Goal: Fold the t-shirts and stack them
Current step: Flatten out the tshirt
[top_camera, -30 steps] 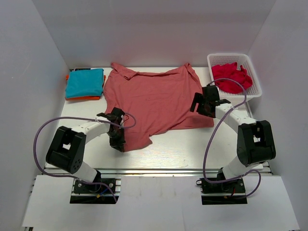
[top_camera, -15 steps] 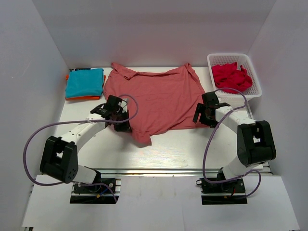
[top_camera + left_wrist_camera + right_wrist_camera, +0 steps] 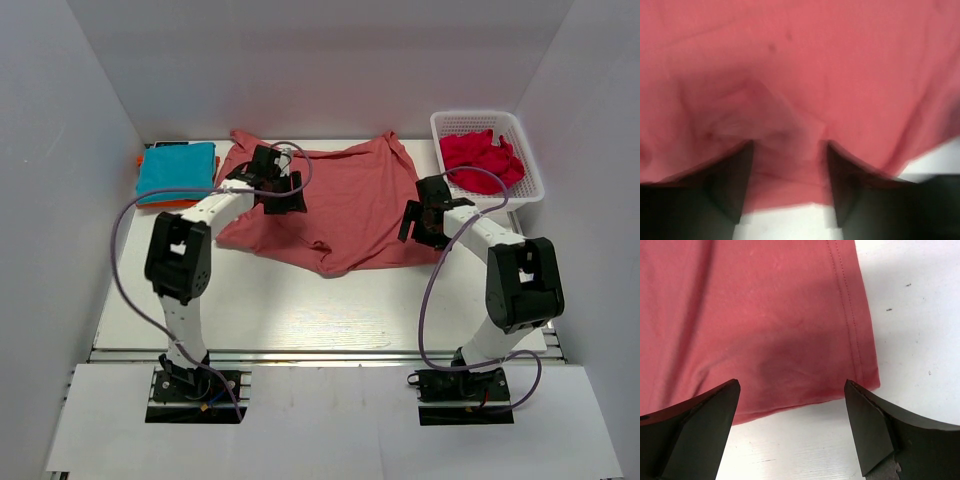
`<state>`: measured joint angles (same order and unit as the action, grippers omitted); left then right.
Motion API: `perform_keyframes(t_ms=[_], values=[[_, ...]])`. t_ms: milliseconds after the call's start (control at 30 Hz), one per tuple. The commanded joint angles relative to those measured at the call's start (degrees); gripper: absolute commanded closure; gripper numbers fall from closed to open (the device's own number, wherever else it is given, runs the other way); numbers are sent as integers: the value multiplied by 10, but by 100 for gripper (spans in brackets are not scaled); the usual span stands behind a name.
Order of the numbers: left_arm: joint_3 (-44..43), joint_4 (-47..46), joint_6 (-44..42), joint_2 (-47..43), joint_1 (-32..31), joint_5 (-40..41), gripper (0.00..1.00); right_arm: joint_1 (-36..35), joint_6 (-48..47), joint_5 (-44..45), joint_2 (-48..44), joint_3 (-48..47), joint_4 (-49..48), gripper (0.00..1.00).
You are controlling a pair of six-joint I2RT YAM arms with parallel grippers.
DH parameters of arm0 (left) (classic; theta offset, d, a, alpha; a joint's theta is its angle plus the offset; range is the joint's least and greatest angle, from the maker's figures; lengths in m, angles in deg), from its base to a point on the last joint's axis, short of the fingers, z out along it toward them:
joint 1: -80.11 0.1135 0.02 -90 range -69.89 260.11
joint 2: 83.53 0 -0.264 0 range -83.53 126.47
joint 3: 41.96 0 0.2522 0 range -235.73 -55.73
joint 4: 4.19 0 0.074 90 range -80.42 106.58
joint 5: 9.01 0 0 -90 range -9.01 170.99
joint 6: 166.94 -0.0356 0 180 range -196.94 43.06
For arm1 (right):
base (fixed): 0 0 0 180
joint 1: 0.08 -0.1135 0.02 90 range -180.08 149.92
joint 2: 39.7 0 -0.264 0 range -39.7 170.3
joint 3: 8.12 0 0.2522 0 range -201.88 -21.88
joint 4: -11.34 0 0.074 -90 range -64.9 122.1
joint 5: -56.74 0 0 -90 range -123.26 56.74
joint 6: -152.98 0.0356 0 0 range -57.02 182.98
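White walls close in a pale table on three sides.

From above, the salmon-red t-shirt lies spread over the far middle of the table. Its near edge is rumpled and drawn to a point. The left gripper is out over the shirt's left part, close to the table's far edge. The right gripper is at the shirt's near right corner. In the table's far left corner a folded teal t-shirt lies on an orange t-shirt, of which only a rim shows. In the far right corner a white basket holds a crumpled crimson t-shirt.

The left wrist view is blurred. Salmon cloth fills nearly all of it, creased and puckered. The two dark fingers stand apart, with a rucked piece of the shirt in the gap between them. Whether they touch the cloth cannot be told. A strip of white table shows along the bottom.

The right wrist view is sharp. The fingers are spread wide over the shirt's hemmed corner, where a double line of stitching runs along the right edge. Bare table lies just beside the hem and below the corner.
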<state>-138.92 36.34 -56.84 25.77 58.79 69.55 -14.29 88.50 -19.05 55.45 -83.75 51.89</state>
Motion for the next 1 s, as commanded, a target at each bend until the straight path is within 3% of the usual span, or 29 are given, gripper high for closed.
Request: perform_keyframes(t_ms=[0,133,300,433,600,967], values=[[-105,47,-7,49,9,36,23,2,-3,9,14,-32,27,10],[-117,48,-17,67,9,41,3,3,-3,17,11,-30,28,10],[-58,22,-17,22,9,59,2,2,-8,31,4,-22,27,10],[-39,22,-17,21,9,72,8,2,-6,35,7,-16,27,10],[-23,-2,-37,42,9,65,23,1,-5,36,8,-13,23,10],[-85,29,-47,109,9,97,27,4,-4,49,18,-21,30,10]])
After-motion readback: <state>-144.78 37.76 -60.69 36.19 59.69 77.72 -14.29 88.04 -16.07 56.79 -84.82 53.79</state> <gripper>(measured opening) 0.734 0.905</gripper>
